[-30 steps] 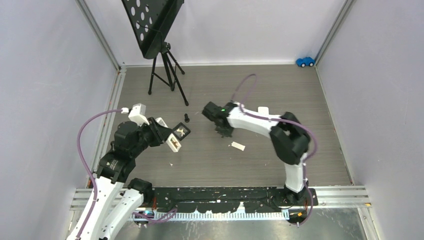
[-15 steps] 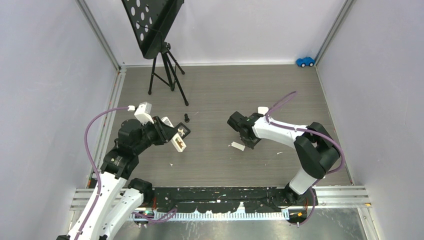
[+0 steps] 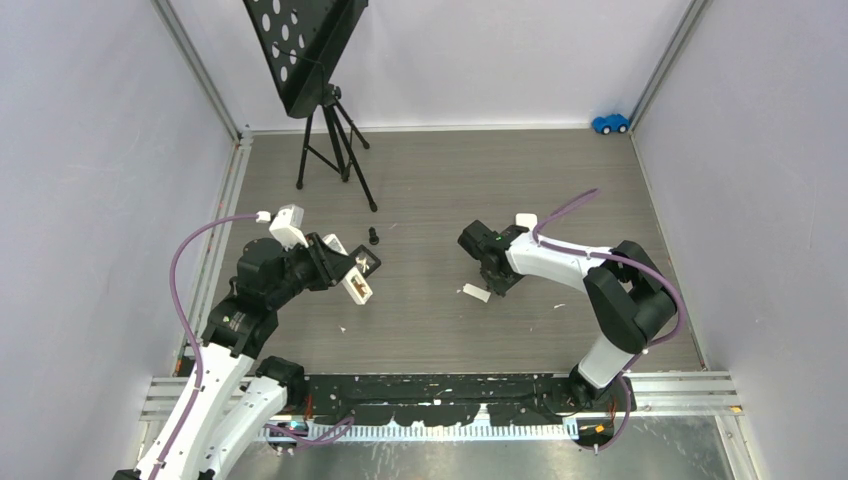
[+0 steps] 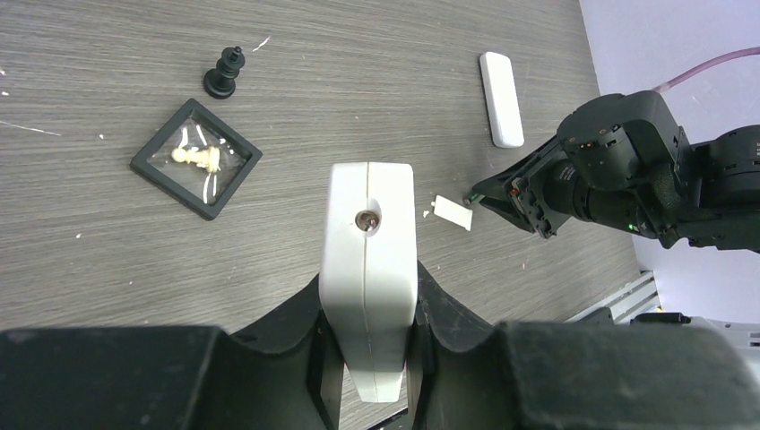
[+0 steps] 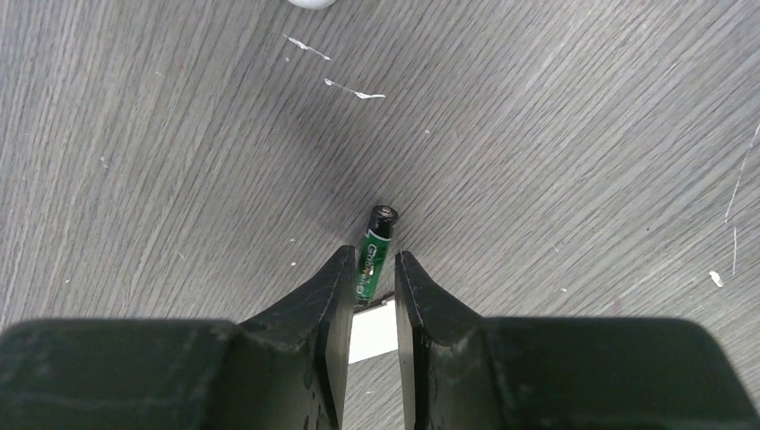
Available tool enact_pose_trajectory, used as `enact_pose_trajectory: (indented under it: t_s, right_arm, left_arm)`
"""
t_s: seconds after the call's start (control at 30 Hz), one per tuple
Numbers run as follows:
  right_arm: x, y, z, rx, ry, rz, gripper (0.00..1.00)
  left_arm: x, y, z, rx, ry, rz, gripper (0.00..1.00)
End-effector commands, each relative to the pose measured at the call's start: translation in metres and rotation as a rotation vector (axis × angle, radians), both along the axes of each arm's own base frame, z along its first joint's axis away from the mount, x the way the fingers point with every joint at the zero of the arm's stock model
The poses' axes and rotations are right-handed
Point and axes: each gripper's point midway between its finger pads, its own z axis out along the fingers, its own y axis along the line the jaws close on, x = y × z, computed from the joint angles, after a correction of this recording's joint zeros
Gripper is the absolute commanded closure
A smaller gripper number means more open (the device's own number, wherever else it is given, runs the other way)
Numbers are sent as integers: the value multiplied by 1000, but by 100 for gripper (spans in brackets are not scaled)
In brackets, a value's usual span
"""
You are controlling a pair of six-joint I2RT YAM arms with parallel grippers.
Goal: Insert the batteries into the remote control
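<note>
My left gripper (image 4: 369,300) is shut on a white remote control (image 4: 369,224), held end-up above the table; it also shows in the top view (image 3: 355,287). My right gripper (image 5: 372,265) is low over the table, its jaws opening around a green battery (image 5: 377,240) whose dark tip pokes past the fingertips. In the top view the right gripper (image 3: 492,276) is right of centre. A small white flat piece (image 3: 476,292) lies just beside and under the right fingers. No other batteries show.
A black square tray (image 4: 197,158) with a pale figure and a black chess piece (image 4: 224,73) lie left of centre. A white oblong piece (image 4: 501,98) lies behind the right gripper. A black tripod stand (image 3: 330,140) and a blue toy car (image 3: 609,123) are at the back.
My right arm has swung from the table's middle to the right and settled by the small white piece. My left arm shifted slightly to the right with the remote, then held still.
</note>
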Motion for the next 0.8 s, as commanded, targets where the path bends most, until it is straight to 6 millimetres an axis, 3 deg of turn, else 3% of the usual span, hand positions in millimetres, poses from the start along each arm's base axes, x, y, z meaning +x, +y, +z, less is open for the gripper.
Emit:
enact_pose_trajectory:
  t_s: [0.0,0.23,0.37,0.5,0.57,0.77]
  right_arm:
    - [10,-2,14,-11,-56,24,70]
    - [20,5,46,-27,-104,244,62]
    - [26,14,61,-117,-85,630,51]
    - [1,39,65,-52,49,1112,48]
    - [-6,28,69,-116,123,1216,48]
    - [3,0,68,-358,186,1488,50]
  left_arm:
    - [5,-4,18,-29,-65,-12,100]
    - [5,-3,22,-23,-69,-11,100]
    - [4,-3,23,-18,-70,-12,100]
    - [3,-7,25,-23,-74,-36,100]
    - [3,-11,27,-33,-85,-65,100]
    - [0,-26,35,-65,-133,-157,100]
